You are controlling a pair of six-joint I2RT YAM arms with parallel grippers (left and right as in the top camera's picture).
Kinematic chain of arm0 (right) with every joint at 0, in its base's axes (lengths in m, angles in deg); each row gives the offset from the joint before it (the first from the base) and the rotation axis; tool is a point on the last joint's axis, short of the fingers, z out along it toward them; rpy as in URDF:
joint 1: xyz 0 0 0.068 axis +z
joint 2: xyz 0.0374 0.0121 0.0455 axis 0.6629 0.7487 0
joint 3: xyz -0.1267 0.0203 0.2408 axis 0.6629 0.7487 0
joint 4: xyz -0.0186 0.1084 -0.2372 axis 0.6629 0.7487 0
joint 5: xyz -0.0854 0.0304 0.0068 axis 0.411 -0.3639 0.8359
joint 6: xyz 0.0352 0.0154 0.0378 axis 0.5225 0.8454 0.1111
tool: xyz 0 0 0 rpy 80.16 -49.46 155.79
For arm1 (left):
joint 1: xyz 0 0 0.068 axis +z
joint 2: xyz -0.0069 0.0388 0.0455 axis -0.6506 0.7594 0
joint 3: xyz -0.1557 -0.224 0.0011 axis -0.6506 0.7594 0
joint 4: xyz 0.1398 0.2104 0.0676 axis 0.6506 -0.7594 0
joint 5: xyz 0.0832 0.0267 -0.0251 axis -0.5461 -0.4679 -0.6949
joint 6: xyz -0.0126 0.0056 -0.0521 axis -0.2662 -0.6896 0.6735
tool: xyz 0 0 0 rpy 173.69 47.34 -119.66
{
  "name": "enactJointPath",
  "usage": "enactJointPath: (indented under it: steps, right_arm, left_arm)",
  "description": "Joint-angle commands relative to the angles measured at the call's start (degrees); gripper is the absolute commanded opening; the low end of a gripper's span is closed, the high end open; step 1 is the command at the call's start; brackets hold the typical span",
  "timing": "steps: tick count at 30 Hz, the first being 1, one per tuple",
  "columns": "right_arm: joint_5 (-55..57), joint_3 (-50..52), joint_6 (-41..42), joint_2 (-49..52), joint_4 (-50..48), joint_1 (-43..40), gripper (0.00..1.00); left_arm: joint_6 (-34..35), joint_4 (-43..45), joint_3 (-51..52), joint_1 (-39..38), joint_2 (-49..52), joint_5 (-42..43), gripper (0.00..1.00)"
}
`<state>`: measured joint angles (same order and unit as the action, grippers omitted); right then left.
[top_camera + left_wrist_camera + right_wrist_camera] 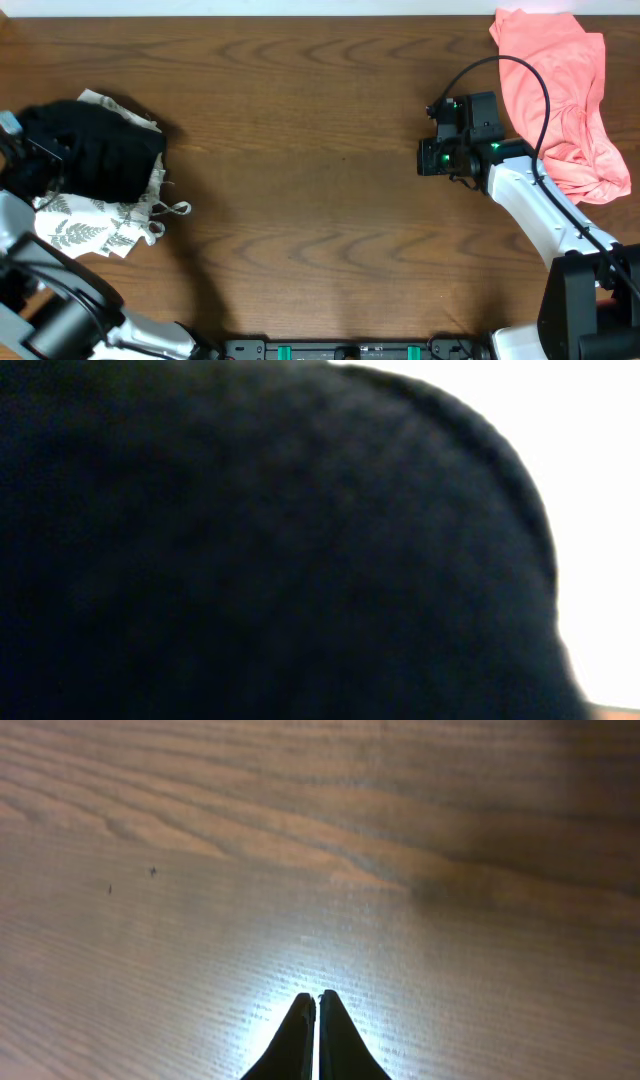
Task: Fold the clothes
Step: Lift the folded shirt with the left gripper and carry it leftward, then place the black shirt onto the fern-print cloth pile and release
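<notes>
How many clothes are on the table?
3: a black garment at the left, a leaf-print one under it, a pink one top right. More may hide underneath.

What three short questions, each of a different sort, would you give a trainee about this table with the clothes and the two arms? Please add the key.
1. True or false: the right fingers are shut and hold nothing above the table.
2. The black garment lies partly on: A) the white leaf-print garment; B) a tray; C) the bare table only.
3. Which garment lies closest to the right arm?
Key: 1 true; 2 A; 3 the salmon-pink garment, at the far right corner.
</notes>
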<state>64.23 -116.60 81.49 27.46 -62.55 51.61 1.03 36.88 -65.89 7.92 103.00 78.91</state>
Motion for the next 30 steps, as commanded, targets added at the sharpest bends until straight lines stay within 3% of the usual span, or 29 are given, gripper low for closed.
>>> enactJointPath:
  steps: [1,3,8,9,10,11,19,30]
  right_arm:
    - [0.2,0.3,-0.5,-0.5,0.7,0.1,0.03]
    - [0.2,0.3,-0.5,-0.5,0.8,0.1,0.02]
    - [0.2,0.3,-0.6,-0.5,0.8,0.1,0.03]
    - [0.2,0.3,-0.6,-0.5,0.8,0.1,0.03]
    - [0.2,0.3,-0.6,-0.5,0.8,0.1,0.02]
    - [0.2,0.3,-0.6,-0.5,0.8,0.1,0.03]
    - [0.2,0.3,-0.6,-0.5,0.0,0.1,0.02]
    - [0.2,0.3,-0.6,-0.5,-0.4,0.0,0.04]
  left_arm:
    - [-1.2,-1.6,-0.4,1.4,3.8,-2.4,0.06]
    - [-1.1,-3.8,-0.4,1.8,5.4,-6.9,0.09]
    - [-1.2,-8.9,-0.4,3.5,6.3,-10.2,0.4]
    - [-1.2,-10.1,-0.4,4.0,5.9,-10.2,0.71]
    - [-1.2,-11.4,-0.4,4.6,5.5,-10.3,0.93]
    - [-1.2,-12.9,-0.5,5.4,4.9,-10.3,0.98]
    - [3.3,-20.4,-0.5,10.3,-5.7,-11.5,0.98]
    - [9.1,-22.3,-0.5,8.8,-34.2,-12.4,0.98]
